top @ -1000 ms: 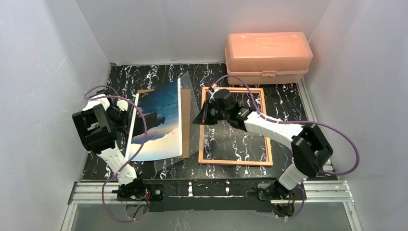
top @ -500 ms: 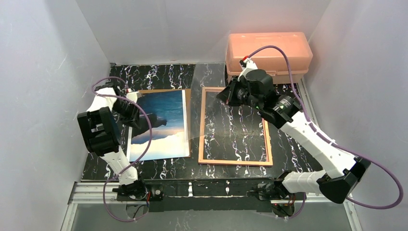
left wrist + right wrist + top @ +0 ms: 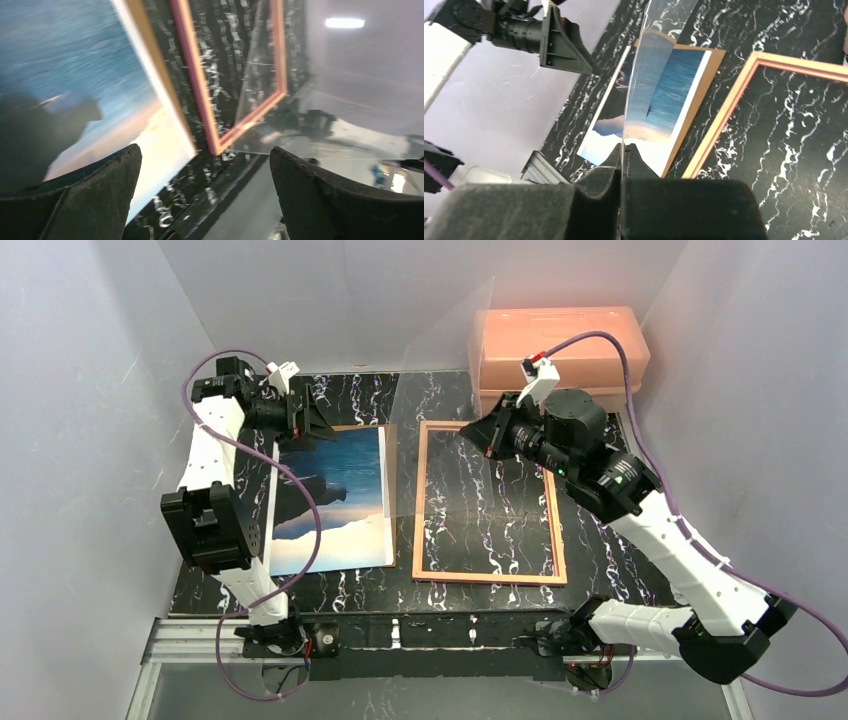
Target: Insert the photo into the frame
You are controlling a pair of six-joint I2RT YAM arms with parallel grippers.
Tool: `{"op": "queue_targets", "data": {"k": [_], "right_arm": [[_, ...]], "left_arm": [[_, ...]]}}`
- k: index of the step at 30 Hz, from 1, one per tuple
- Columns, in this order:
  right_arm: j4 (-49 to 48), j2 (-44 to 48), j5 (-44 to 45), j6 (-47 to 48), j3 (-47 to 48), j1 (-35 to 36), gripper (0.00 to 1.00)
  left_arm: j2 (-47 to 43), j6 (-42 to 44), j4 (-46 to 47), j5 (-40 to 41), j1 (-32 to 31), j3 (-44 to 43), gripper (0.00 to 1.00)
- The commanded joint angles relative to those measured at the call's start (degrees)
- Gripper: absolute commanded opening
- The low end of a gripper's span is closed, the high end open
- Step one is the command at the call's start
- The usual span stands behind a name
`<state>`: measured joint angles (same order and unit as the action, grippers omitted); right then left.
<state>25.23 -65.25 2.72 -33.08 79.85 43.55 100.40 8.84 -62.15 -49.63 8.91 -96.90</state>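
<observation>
The photo (image 3: 335, 500) of blue sky and pale mountain lies flat, picture up, on a brown backing board (image 3: 389, 445) at the left of the table. The pink frame (image 3: 420, 502) lies flat in the middle, and the marble table shows through it. My left gripper (image 3: 322, 418) hangs open above the photo's far edge with nothing between its fingers (image 3: 90, 185). My right gripper (image 3: 478, 437) is shut on a clear pane (image 3: 440, 390), held nearly upright over the frame's far left part. In the right wrist view the pane (image 3: 644, 85) runs edge-on between the pads, over the photo (image 3: 686, 82).
A peach plastic box (image 3: 555, 345) stands at the back right, just behind my right gripper. White walls close in on both sides. The metal rail with the arm bases (image 3: 440, 635) runs along the near edge.
My left gripper opened, let go of the photo and rose toward the back; the photo settled flat on the board. My right arm lifted the pane higher and toward the back.
</observation>
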Motion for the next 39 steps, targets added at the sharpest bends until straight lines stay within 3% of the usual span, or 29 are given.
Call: {"op": "queue_targets", "data": {"k": [1, 14, 18, 27, 30, 35, 39], "right_arm": [[-13.25, 4.38, -3.92, -1.58, -2.37, -0.02, 0.01], [-29.26, 7.17, -7.6, -10.69, -9.67, -0.09, 0.01], [-32.1, 7.5, -7.94, -12.84, -12.22, -0.12, 0.01], [-35.35, 7.89, -9.05, -15.82, -16.09, -0.61, 0.01], [-35.44, 8.11, -9.26, -16.13, -15.74, -0.75, 0.01], [-34.91, 6.58, -10.72, -16.03, -12.1, -0.82, 0.01], [-36.04, 6.17, -11.49, -17.06, -11.32, -0.92, 0.01]], "left_arm": [[-2.8, -7.1, 0.16, -14.67, 0.17, -0.21, 0.98], [-6.48, -15.53, 6.14, -37.39, 0.47, 4.4, 0.91], [-7.01, -17.62, 6.03, -42.99, 0.59, 4.35, 0.74], [-8.47, -17.36, 5.9, -45.69, 1.38, 3.73, 0.39], [-8.14, -17.58, 5.82, -45.28, 1.72, 4.01, 0.42], [-8.0, -16.74, 5.72, -43.44, 1.9, 5.92, 0.69], [-8.16, -15.86, 5.72, -43.02, 1.9, 6.61, 0.73]]}}
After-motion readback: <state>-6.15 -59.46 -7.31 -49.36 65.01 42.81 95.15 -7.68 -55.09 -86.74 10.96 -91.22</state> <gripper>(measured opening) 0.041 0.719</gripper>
